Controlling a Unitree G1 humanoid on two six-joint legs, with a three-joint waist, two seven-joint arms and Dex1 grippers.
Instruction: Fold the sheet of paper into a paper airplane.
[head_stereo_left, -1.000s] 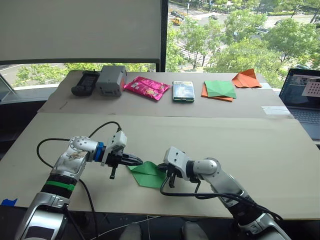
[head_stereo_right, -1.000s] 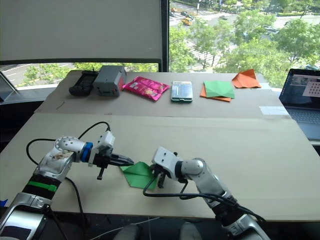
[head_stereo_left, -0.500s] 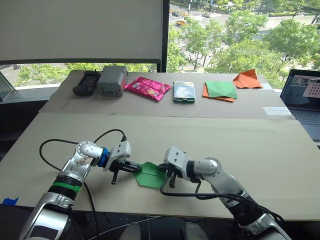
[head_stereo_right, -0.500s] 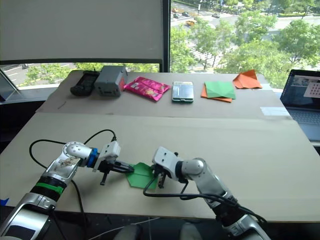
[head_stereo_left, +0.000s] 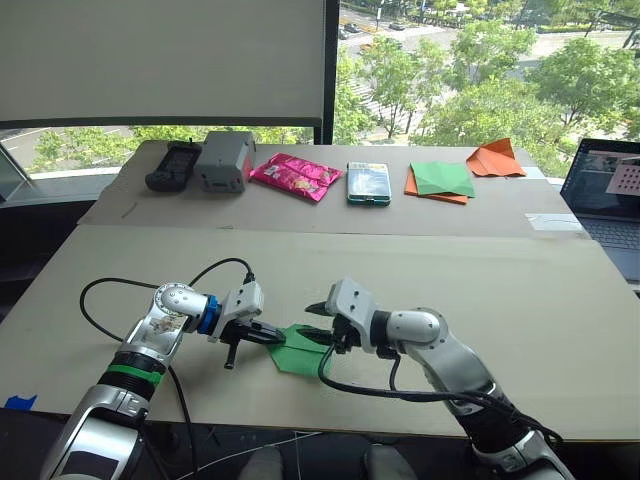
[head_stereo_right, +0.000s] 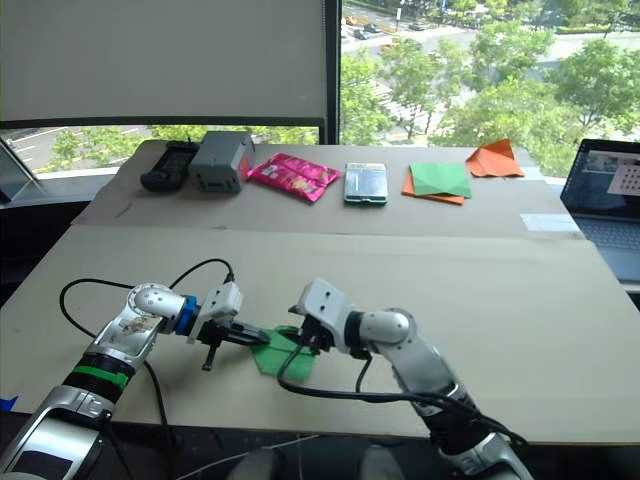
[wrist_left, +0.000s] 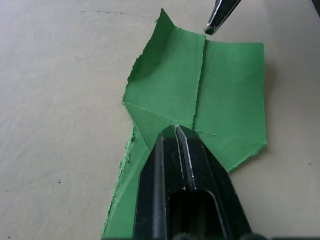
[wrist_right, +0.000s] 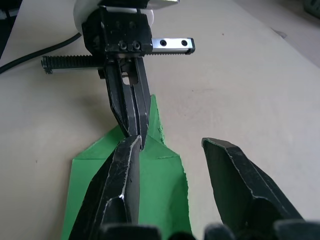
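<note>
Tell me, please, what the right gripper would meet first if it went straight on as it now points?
Probably the left gripper, shut on the sheet of paper right ahead of the open right gripper; depth is unclear.

Sheet of paper (head_stereo_right: 275, 353): bright green, creased, flat on tabletop (head_stereo_right: 480, 300) near front edge. Left gripper (head_stereo_right: 252, 338): jaws together, tips at paper's left edge. Right gripper (head_stereo_right: 303, 335): over paper's right part. Far side: pink packet (head_stereo_right: 293, 175), green-and-orange sheets (head_stereo_right: 436, 181), orange paper plane (head_stereo_right: 494, 158), laptop (head_stereo_right: 609, 205).
</note>
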